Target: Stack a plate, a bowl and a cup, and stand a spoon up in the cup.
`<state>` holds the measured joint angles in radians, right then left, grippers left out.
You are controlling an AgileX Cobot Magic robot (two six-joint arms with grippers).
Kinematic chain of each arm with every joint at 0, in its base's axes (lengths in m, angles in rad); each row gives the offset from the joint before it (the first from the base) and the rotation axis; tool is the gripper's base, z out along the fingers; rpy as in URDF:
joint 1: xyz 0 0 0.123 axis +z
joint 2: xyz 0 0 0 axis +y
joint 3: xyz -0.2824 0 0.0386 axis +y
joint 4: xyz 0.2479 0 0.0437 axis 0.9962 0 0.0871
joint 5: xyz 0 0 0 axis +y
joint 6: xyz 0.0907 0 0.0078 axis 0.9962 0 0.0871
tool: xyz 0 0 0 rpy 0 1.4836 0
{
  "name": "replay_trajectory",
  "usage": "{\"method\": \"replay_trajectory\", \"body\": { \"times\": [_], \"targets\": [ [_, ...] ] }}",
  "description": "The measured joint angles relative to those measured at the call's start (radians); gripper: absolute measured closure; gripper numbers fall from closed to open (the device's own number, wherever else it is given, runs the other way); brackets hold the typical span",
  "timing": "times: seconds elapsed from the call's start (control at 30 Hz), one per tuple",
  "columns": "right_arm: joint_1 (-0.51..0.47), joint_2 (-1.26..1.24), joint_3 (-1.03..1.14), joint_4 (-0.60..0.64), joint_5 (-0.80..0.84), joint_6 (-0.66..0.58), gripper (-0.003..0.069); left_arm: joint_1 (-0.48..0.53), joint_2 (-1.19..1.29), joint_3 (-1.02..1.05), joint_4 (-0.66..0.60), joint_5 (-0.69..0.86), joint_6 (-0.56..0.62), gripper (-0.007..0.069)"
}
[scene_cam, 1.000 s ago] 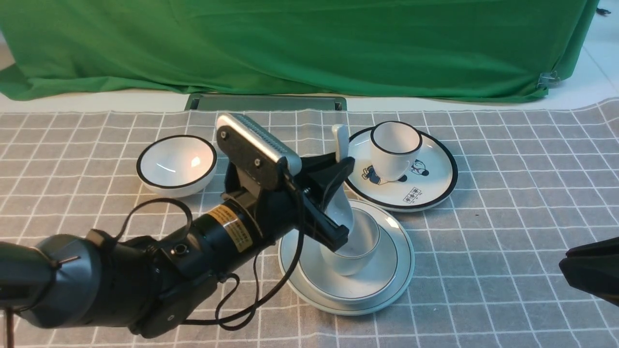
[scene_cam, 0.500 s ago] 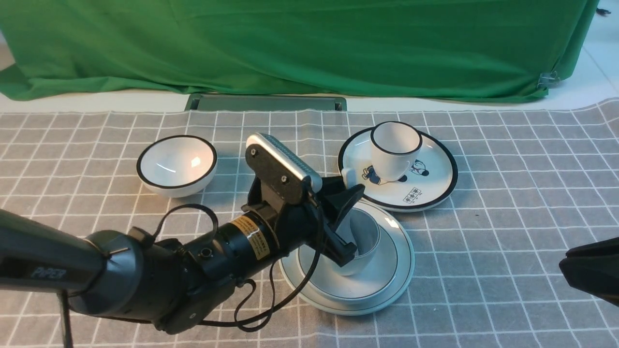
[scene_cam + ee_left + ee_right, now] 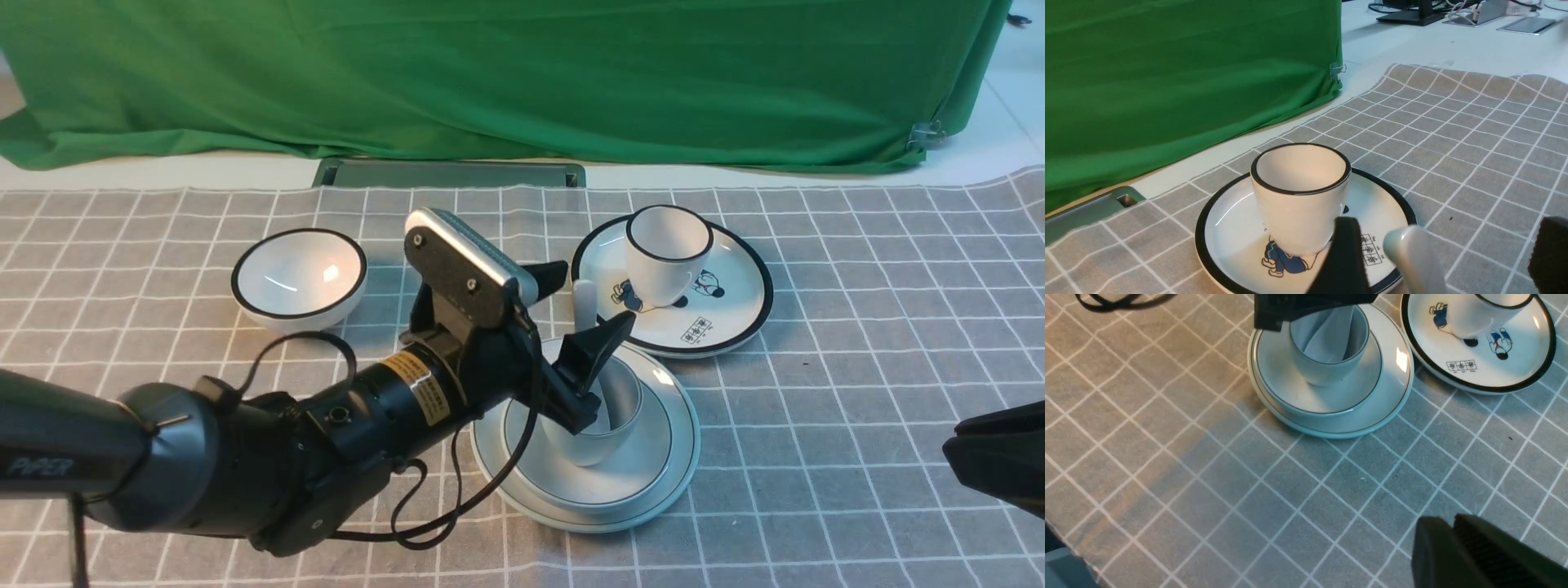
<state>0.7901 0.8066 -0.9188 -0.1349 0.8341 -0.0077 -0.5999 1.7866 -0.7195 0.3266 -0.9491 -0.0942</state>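
The plate (image 3: pixel 688 461) lies on the cloth with the bowl (image 3: pixel 653 469) on it and the cup (image 3: pixel 608 429) in the bowl. The spoon (image 3: pixel 583 300) stands in the cup, handle up. My left gripper (image 3: pixel 596 296) is open, its jaws wide apart on either side of the handle. In the left wrist view the spoon handle (image 3: pixel 1412 261) stands free between the fingers (image 3: pixel 1345 253), nearer one of them. The right wrist view shows the plate (image 3: pixel 1396 388), bowl (image 3: pixel 1331 398), cup (image 3: pixel 1323 369) and spoon bowl (image 3: pixel 1327 335). My right gripper (image 3: pixel 1449 520) is shut and empty, low at the right (image 3: pixel 992 465).
A black-rimmed cartoon plate (image 3: pixel 722 322) with a black-rimmed white cup (image 3: pixel 668 253) sits just behind the stack. A black-rimmed white bowl (image 3: pixel 298 278) stands at the back left. A green cloth and a metal slot (image 3: pixel 449 173) close off the back.
My left gripper came down with the spoon into the cup, then opened and let go of it. The spoon now stands free. The right arm has not moved.
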Motion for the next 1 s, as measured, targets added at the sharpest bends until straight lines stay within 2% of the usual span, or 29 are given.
{"method": "replay_trajectory", "body": {
  "times": [0.13, 0.27, 0.73, 0.9, 1.0],
  "targets": [
    [0.000, 0.000, 0.000, 0.000, -0.002, 0.000, 0.0561, 0.000, -0.046, 0.000, 0.051, 0.041, -0.043, 0.0037],
    [0.000, 0.000, 0.000, 0.000, -0.004, 0.000, 0.0561, 0.000, -0.112, 0.001, 0.154, 0.083, -0.099, 0.0037],
    [0.000, 0.000, -0.002, 0.000, -0.005, 0.001, 0.0561, 0.000, -0.304, 0.059, 0.172, 0.133, -0.099, 0.0037],
    [0.000, -0.006, -0.027, 0.000, -0.005, 0.001, 0.0561, 0.000, -0.469, 0.080, 0.174, 0.243, -0.098, 0.0037],
    [0.000, -0.038, -0.031, 0.000, -0.004, 0.008, 0.0561, 0.000, -0.648, 0.091, 0.174, 0.413, -0.133, 0.0065]
  ]
}}
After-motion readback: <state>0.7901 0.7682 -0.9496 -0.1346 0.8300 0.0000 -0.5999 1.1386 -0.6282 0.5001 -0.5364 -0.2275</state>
